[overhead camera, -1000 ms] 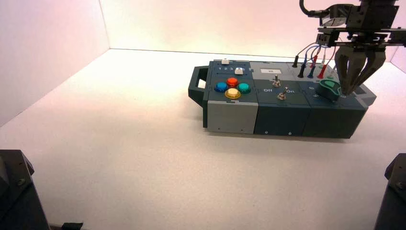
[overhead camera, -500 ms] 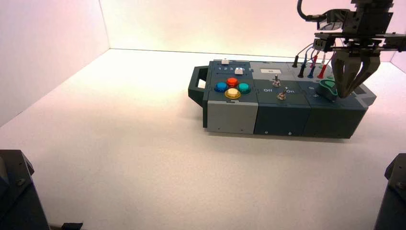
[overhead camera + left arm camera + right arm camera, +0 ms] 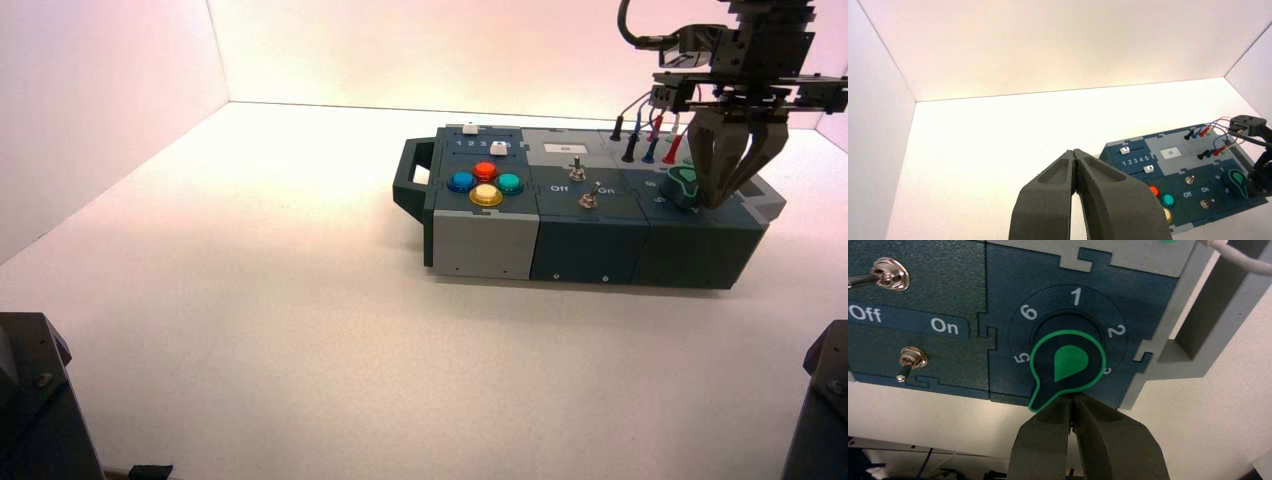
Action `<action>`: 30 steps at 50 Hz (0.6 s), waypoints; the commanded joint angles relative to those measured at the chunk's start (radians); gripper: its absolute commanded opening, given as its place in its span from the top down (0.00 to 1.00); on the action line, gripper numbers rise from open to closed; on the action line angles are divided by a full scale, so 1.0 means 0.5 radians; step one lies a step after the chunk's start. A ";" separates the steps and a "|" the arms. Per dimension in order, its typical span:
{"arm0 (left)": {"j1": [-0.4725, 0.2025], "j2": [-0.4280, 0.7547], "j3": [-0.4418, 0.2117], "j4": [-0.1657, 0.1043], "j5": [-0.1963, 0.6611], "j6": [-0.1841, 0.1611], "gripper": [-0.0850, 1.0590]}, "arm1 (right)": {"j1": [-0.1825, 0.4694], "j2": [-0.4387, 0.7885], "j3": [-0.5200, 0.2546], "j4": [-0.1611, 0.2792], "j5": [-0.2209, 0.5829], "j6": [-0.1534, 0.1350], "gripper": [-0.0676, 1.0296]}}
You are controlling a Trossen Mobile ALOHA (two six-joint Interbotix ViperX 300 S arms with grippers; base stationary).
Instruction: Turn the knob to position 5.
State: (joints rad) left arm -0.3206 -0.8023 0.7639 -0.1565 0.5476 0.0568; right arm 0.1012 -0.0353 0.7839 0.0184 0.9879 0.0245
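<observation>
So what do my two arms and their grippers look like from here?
The right gripper has dark grey, tapering jaws below a black bracket and blocky black arm parts, with a black cable looping at one side. The left gripper has matching dark grey, wedge-shaped jaws.

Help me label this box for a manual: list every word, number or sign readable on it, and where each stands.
"Off", "On": beside the toggle switches.
"1", "2", "5", "6": dial ring around the green knob.
One more dial numeral, partly hidden by the knob: unreadable.
"1 2 3 4 5": row between the white sliders.
White label on the grey panel: its mark is too small to read.
</observation>
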 commanded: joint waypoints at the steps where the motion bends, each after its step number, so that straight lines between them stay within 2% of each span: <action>1: 0.006 -0.003 -0.061 0.003 -0.021 0.009 0.95 | 0.077 -0.025 -0.040 0.037 0.000 0.012 0.96; 10: 0.006 -0.009 -0.049 0.003 -0.021 0.009 0.95 | 0.129 -0.025 -0.043 0.071 0.009 0.015 0.96; 30: 0.006 -0.037 -0.034 0.003 -0.021 0.009 0.95 | 0.129 -0.034 -0.043 0.074 0.018 0.012 0.96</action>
State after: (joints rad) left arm -0.3206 -0.8176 0.7639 -0.1565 0.5476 0.0568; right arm 0.1595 -0.0353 0.7839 0.0522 0.9940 0.0307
